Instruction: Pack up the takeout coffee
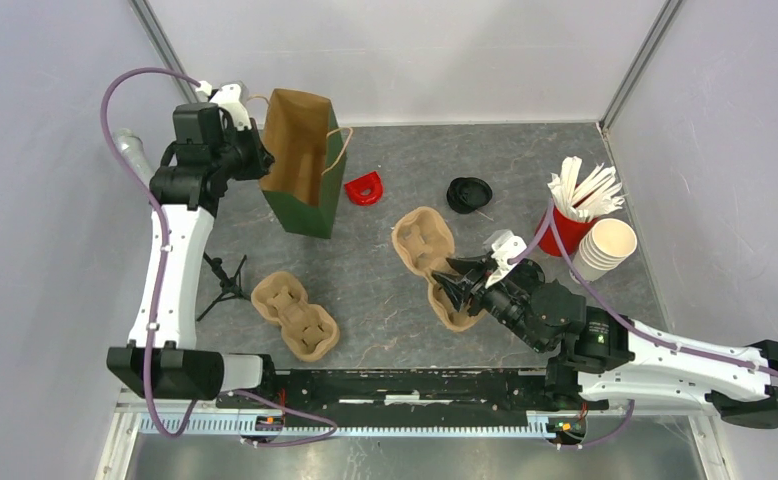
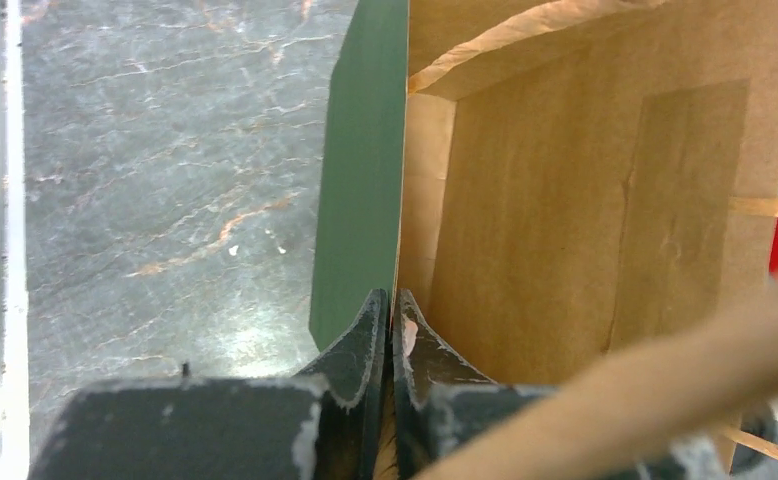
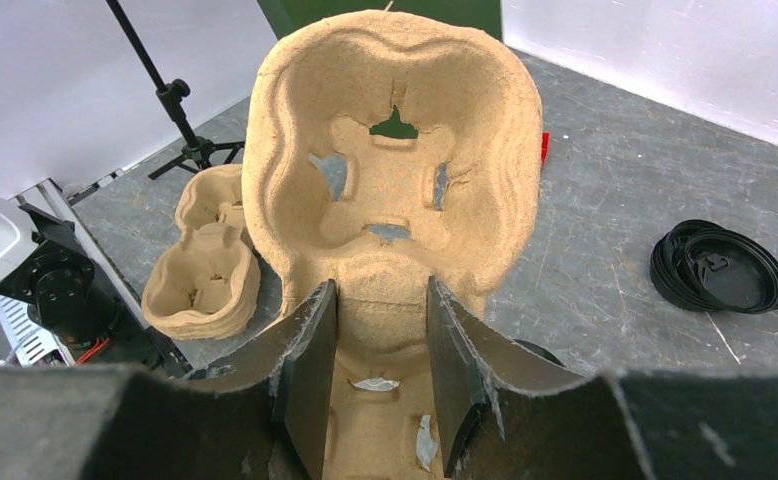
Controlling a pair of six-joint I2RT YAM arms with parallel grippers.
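Note:
A lidded takeout coffee cup shows only in part, beneath my right gripper. A green paper bag (image 1: 305, 165) with a brown inside (image 2: 585, 200) stands open at the back left. My left gripper (image 1: 262, 160) (image 2: 392, 300) is shut on its left rim, one finger outside on the green wall and one inside. A pulp cup carrier (image 1: 420, 240) (image 3: 395, 200) is held up over mid-table, tilted up toward the camera. My right gripper (image 1: 455, 283) (image 3: 380, 290) is shut on its middle, the carrier filling the gap between both fingers.
A stack of pulp carriers (image 1: 295, 315) (image 3: 205, 270) lies front left beside a small black tripod (image 1: 223, 285). Black lids (image 1: 470, 195) (image 3: 720, 270) are stacked at the back. A red cup of white sticks (image 1: 563, 230), lidless cream cups (image 1: 605, 247) and a red piece (image 1: 364, 188) are also there.

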